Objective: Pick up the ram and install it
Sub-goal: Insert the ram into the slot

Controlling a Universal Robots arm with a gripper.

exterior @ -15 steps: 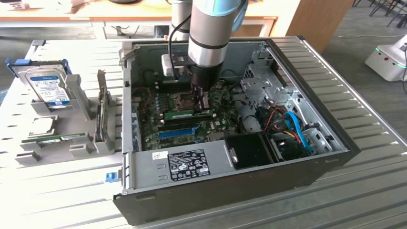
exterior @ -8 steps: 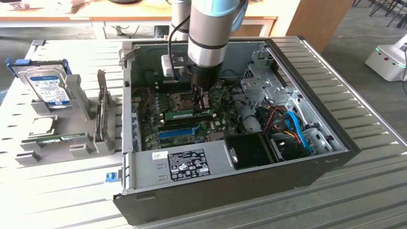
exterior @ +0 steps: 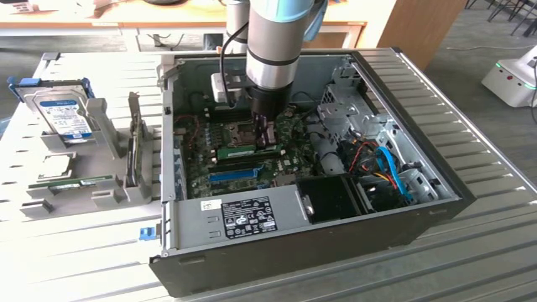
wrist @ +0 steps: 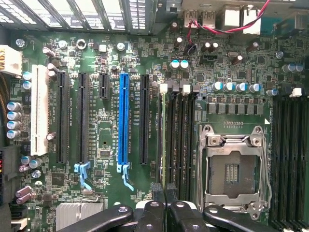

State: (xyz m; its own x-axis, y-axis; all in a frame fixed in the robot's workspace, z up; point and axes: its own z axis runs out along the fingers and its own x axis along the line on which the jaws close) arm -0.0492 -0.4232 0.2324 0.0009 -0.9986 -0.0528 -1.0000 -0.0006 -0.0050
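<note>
Gripper (exterior: 266,142) low inside open PC case (exterior: 403,234), fingers (wrist: 155,193) nearly pressed together, pinching thin green ram (exterior: 245,151) edge-on. Ram is over mobo at DIMM slots (wrist: 181,135), btwn blue PCIe slot (wrist: 123,118) and CPU socket (wrist: 231,169). Can't tell if seated.

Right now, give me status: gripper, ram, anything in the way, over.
Gripper shut on the ram, down at the memory slots beside the CPU socket. Seating unclear. Nothing seen across the slots.
</note>
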